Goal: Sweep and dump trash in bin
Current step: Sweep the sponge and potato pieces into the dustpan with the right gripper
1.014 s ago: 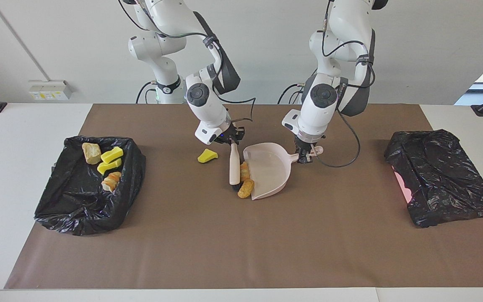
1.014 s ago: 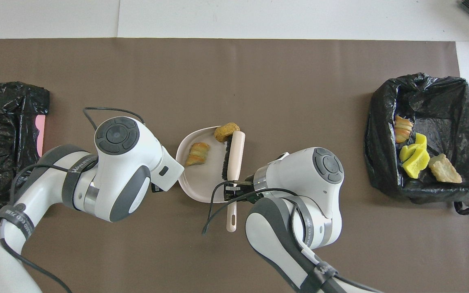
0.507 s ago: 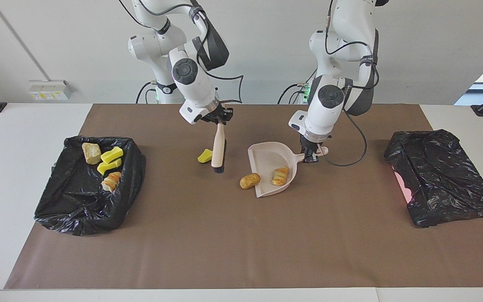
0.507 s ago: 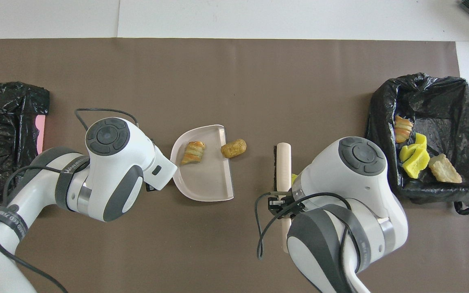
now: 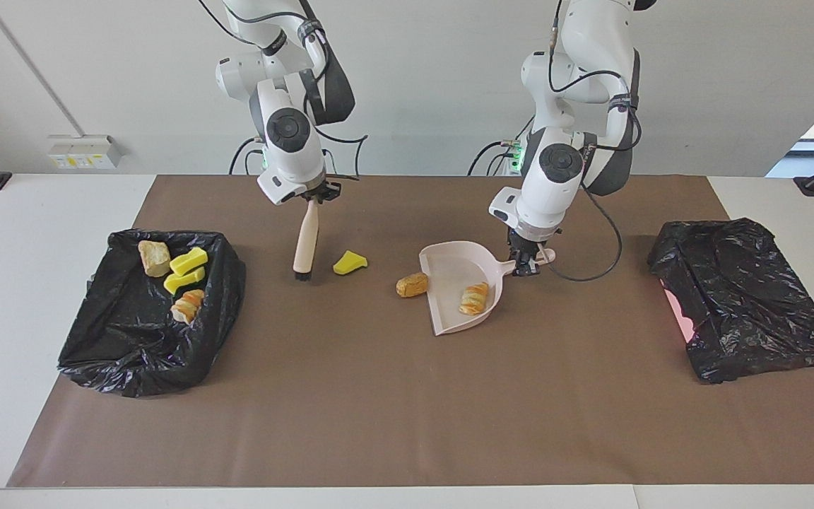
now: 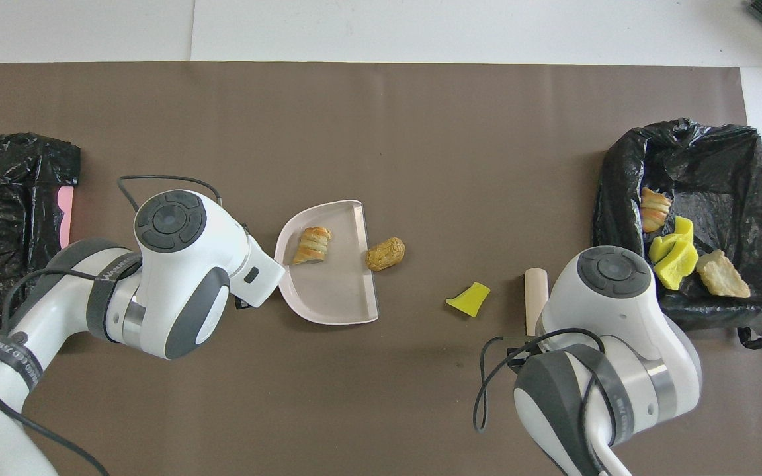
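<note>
My left gripper [image 5: 526, 263] is shut on the handle of the pale pink dustpan [image 5: 449, 272], which rests on the mat with a striped pastry piece [image 5: 474, 297] inside it. A golden bread lump [image 5: 412, 284] lies on the mat just outside the pan's lip. My right gripper [image 5: 313, 198] is shut on the top of the beige brush [image 5: 306, 239], which hangs bristles down close to the mat. A yellow sponge scrap [image 5: 349, 262] lies between the brush and the lump. In the overhead view the arms hide both grippers; the dustpan [image 6: 338, 301], lump [image 6: 385, 253] and scrap [image 6: 469, 299] show.
The bin [image 5: 131, 353], lined with a black bag, stands at the right arm's end of the table and holds several trash pieces [image 5: 184, 272]. A crumpled black bag [image 5: 746, 297] over something pink lies at the left arm's end. A brown mat [image 5: 407, 410] covers the table.
My right gripper carried the brush away from the dustpan, past the yellow scrap, toward the bin. The pastry now lies inside the pan. The lump now lies just outside the lip.
</note>
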`<state>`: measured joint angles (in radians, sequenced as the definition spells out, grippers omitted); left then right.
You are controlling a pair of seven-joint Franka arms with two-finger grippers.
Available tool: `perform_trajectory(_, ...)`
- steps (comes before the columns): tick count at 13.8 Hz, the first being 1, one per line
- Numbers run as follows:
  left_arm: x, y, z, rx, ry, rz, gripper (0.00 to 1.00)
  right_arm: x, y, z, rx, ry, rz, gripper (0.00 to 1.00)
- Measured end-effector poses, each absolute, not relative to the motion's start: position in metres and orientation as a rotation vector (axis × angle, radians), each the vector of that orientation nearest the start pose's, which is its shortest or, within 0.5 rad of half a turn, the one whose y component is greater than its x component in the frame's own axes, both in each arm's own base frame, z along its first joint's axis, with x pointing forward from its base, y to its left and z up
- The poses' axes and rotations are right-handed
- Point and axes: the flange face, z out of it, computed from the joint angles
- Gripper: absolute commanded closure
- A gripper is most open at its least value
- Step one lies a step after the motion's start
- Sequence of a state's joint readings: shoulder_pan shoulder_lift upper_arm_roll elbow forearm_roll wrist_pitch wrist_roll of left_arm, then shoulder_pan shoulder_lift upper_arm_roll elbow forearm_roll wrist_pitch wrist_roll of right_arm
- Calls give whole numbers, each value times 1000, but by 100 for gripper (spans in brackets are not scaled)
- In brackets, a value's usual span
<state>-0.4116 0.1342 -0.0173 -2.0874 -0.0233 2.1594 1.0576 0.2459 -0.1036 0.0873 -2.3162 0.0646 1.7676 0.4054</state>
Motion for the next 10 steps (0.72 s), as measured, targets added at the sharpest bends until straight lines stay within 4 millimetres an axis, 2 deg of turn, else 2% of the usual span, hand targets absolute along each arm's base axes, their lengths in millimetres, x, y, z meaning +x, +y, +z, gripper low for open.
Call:
perform_trajectory(1,510,-234,356,-2357,2135,83,100,413,159,350,-3171,137,676,100)
perform_trajectory(6,514,-225,356,-2374,2115,78,100,413,234,320,-3053,81,513,100)
perform_trajectory(10,514,-225,356,-2374,2115,78,100,426,274,322,-2926,144,421,100)
